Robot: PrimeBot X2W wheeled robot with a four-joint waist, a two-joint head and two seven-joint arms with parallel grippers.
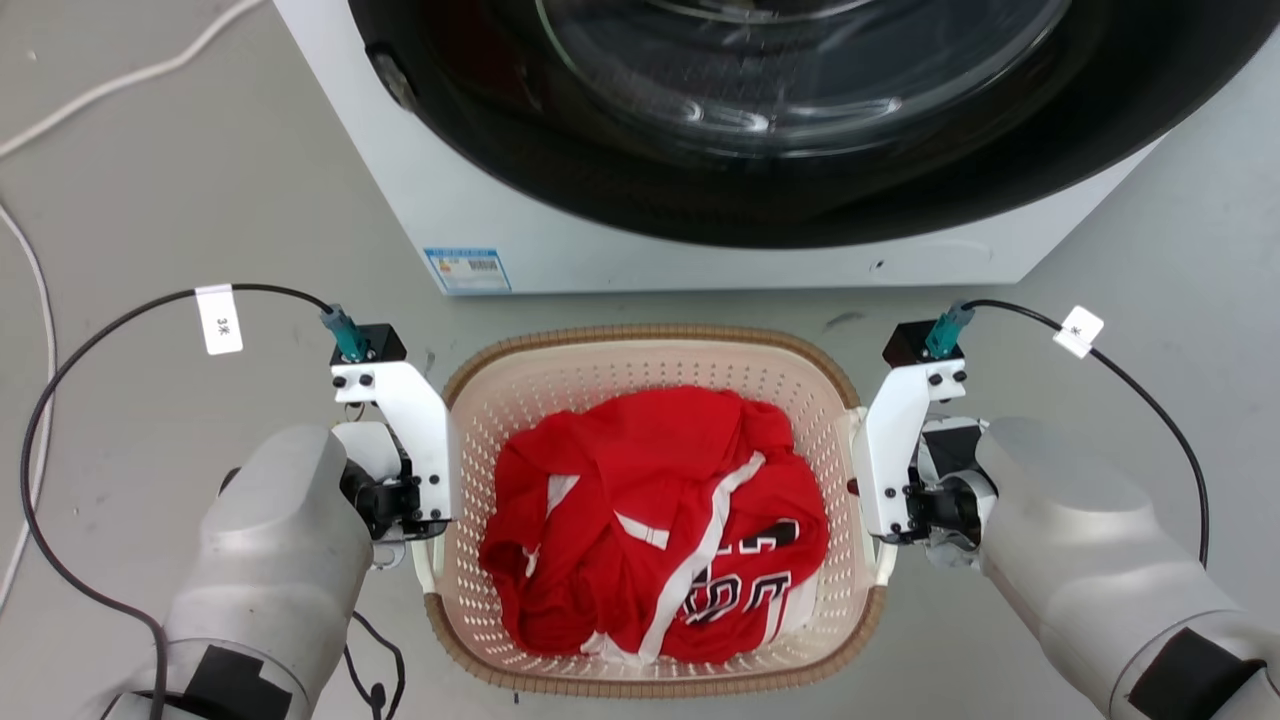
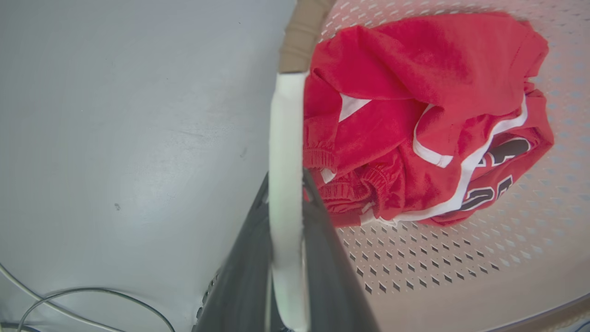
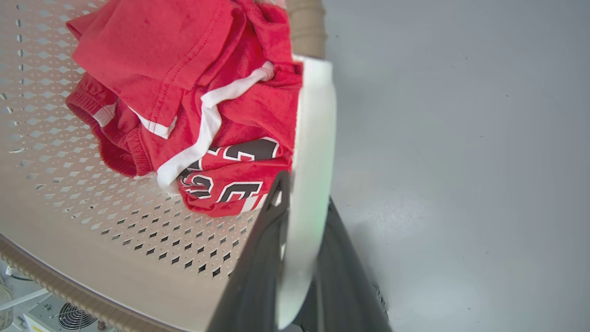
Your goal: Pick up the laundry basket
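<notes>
Left hand [image 2: 286,179] pinches one white side handle [image 2: 286,129] of the laundry basket [image 1: 650,335], right hand [image 3: 305,193] the other, each closed on it. Basket lies between them before the washing machine [image 1: 700,265], red garment [image 1: 640,480] inside.

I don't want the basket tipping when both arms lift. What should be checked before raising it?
1. Left end effector closed on the left handle, a finger on each side: ok.
2. Right end effector closed on the right handle likewise: ok.
3. Red clothes lie wholly inside the laundry basket rim: ok.
4. Gap between laundry basket and washing machine: ok.
5. Grips strong enough not to slip under load: cannot tell.
</notes>
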